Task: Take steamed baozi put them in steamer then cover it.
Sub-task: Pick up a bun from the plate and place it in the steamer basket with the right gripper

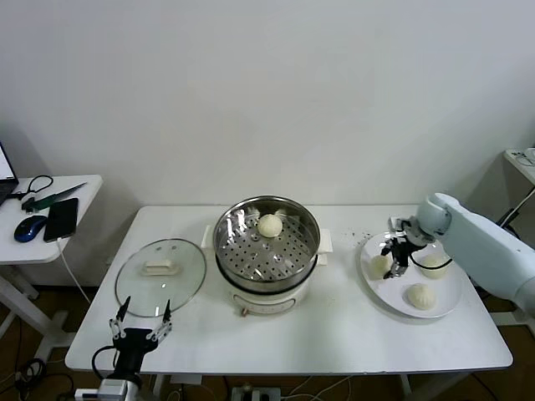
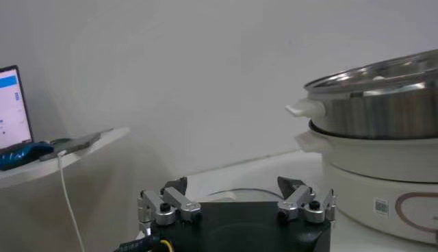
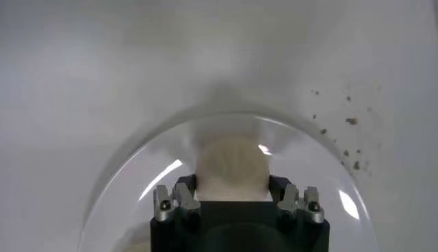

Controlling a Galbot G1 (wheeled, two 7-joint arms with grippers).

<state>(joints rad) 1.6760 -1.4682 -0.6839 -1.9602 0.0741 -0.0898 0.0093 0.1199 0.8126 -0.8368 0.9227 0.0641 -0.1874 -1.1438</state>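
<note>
One baozi (image 1: 269, 225) lies in the steel steamer (image 1: 224, 247) on its cream pot base at the table's middle. Three baozi lie on the white plate (image 1: 452, 297) at the right. My right gripper (image 1: 394, 262) is down on the plate, its fingers pressed against both sides of the left one (image 1: 379, 266); in the right wrist view that bun (image 3: 231, 166) fills the gap of the gripper (image 3: 231, 189). The glass cover (image 1: 138, 288) lies flat left of the steamer. My left gripper (image 1: 142, 322) is open and empty at the front edge, before the cover; it also shows in the left wrist view (image 2: 236, 188).
Two more buns (image 1: 433, 266) (image 1: 420, 296) lie on the plate near the right gripper. Dark crumbs (image 1: 359, 234) dot the table by the plate. A side table (image 1: 84, 188) at the far left holds a phone, a mouse and a laptop.
</note>
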